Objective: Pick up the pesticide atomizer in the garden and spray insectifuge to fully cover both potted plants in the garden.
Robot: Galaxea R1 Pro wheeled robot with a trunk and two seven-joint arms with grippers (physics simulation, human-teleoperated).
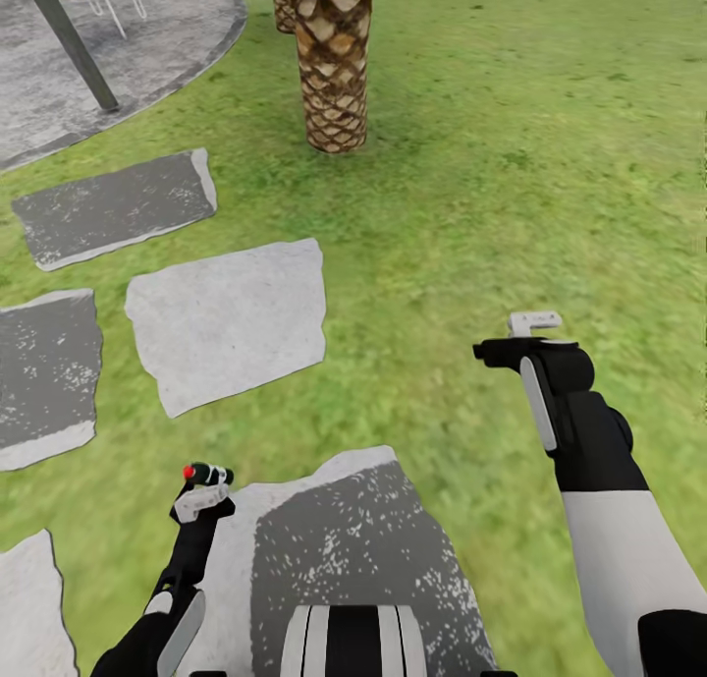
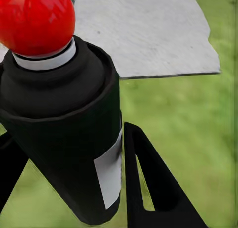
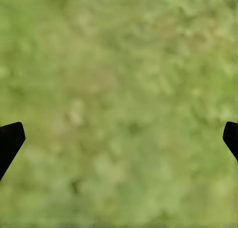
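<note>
Already the left gripper (image 1: 201, 500) clamps the pesticide atomizer (image 2: 64, 133); right gripper (image 3: 119, 138) spread, empty; a loose pinch risks dropping it onto the lawn (image 1: 511, 166).

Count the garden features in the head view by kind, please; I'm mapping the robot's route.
Stepping stones: 5 (e.g. the pale stepping stone, the dark one)
Palm trunk: 1
Paved circle: 1
Slanted grey pole: 1
Pesticide atomizer, held in the left gripper: 1
Total: 9
</note>
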